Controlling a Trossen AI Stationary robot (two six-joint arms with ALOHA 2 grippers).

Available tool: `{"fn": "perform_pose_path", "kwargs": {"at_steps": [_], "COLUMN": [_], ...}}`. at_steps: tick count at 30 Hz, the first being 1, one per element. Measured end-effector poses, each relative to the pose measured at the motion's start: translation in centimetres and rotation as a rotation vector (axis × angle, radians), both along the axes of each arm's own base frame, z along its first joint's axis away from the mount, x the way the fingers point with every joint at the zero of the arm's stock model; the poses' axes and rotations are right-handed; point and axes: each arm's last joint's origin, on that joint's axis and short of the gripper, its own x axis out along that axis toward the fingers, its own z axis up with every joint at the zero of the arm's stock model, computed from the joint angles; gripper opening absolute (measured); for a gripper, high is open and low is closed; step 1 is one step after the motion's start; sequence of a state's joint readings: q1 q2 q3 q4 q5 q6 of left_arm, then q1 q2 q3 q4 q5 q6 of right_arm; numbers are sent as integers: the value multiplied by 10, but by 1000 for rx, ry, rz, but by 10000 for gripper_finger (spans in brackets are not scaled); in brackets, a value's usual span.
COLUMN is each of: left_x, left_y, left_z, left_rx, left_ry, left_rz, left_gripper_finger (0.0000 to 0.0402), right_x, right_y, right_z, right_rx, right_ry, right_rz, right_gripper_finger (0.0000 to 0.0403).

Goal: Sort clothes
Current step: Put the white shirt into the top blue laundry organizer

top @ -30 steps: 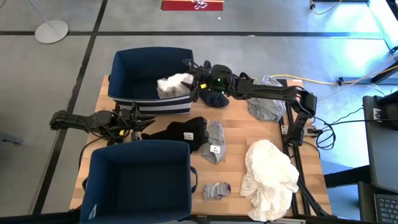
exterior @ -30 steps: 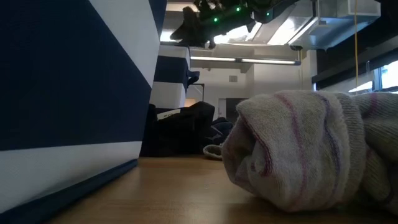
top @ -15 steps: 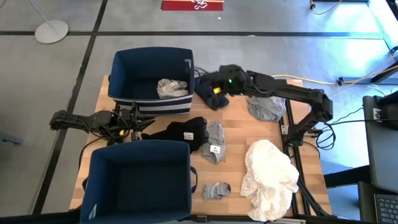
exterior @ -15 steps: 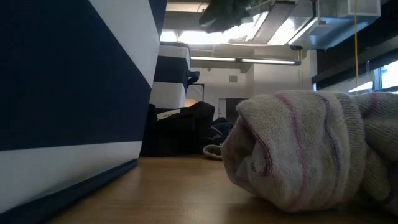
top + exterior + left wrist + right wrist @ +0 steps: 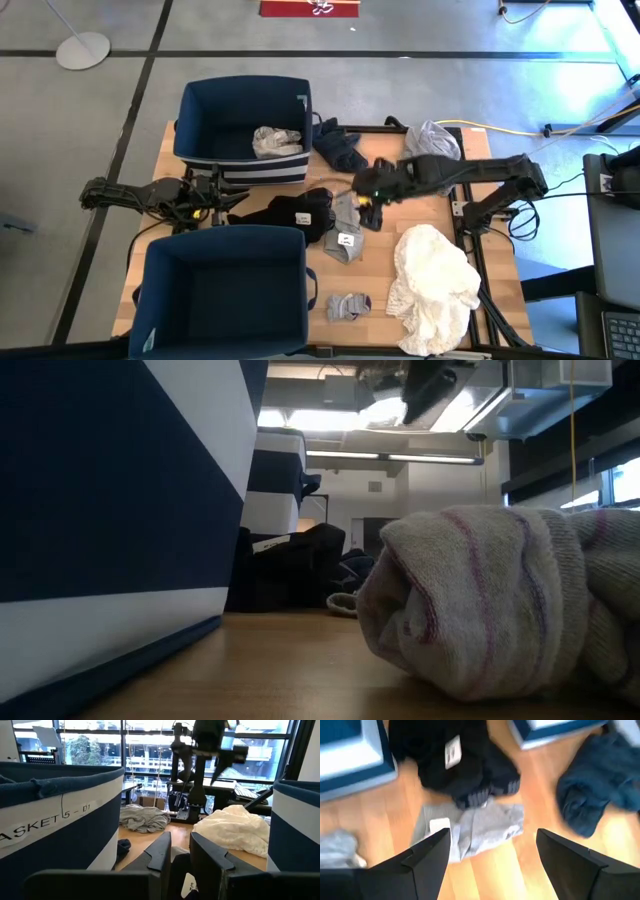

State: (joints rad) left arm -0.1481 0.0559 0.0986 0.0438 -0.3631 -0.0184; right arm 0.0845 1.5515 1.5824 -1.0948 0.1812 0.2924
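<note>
My right gripper hangs open above the table's middle, tipped down over a grey garment that lies flat beside a black one. Nothing is between its fingers. A navy garment lies near the far bin, which holds a grey-white garment. A light grey garment, a big cream one and a grey sock also lie on the table. My left gripper waits level at the table's left between the bins, its fingers a narrow gap apart, holding nothing.
The near navy bin fills the table's near left corner. In the low view a cream sock with purple stripes lies close in front, next to that bin's wall. Bare wood shows between the grey garment and the light grey one.
My right gripper has swung from the far bin's right rim toward the table's near edge and now tips down over the grey garment, still open. The grey-white garment has sunk lower into the far bin.
</note>
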Motion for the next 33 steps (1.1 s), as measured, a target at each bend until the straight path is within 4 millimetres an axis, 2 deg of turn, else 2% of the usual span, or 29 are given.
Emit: {"fn": "perform_pose_path", "kwargs": {"at_steps": [6, 13, 17, 21, 26, 33], "left_x": [0, 0, 0, 0, 0, 0], "left_y": [0, 0, 0, 0, 0, 0], "left_z": [0, 0, 0, 0, 0, -1], "left_rx": [0, 0, 2, 26, 29, 35], "left_ry": [2, 2, 2, 9, 10, 16], "left_rz": [0, 0, 0, 3, 3, 3], "left_gripper_finger": [60, 60, 60, 60, 60, 60], "right_x": [-2, -11, -22, -35, -51, -72], "right_y": [20, 26, 30, 37, 53, 71], "right_z": [-43, -84, -95, -104, -117, -124], "right_rx": [-14, 48, 121, 249, 385, 364], "right_ry": [82, 187, 299, 420, 574, 717], "right_rz": [19, 15, -26, -154, -273, -359], "right_gripper_finger": [294, 294, 294, 294, 294, 294]}}
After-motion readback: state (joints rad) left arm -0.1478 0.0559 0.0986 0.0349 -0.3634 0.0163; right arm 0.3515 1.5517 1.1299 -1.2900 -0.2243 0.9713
